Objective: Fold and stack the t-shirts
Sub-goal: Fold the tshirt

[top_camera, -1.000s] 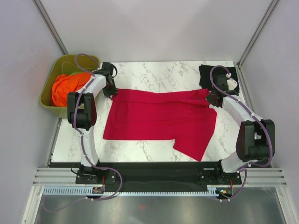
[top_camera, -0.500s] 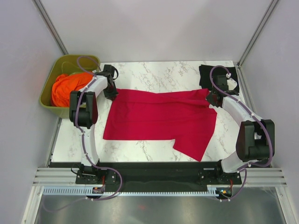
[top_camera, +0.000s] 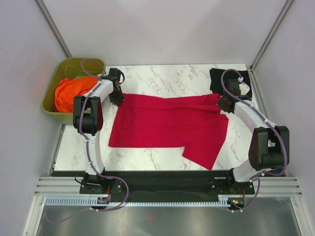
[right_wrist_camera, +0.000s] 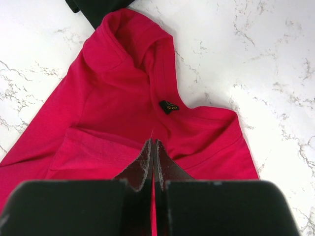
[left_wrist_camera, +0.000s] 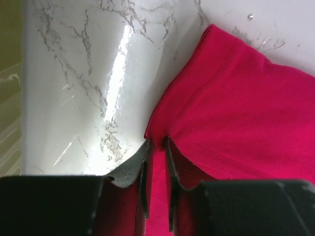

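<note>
Pinching the ten-o'clock corner of the crimson t-shirt (top_camera: pixel 167 123), lying flat mid-surface (top_camera: pixel 162 76), with left jaws nearly closed on the hem. Gripping the two-o'clock collar edge with right jaws fully shut. Probably starting the fold, next needing both corners lifting together toward six o'clock.

The marble table (top_camera: pixel 162 78) bears a spread crimson t-shirt (top_camera: pixel 167 125) and, far right, a black t-shirt (top_camera: pixel 215 81)
</note>
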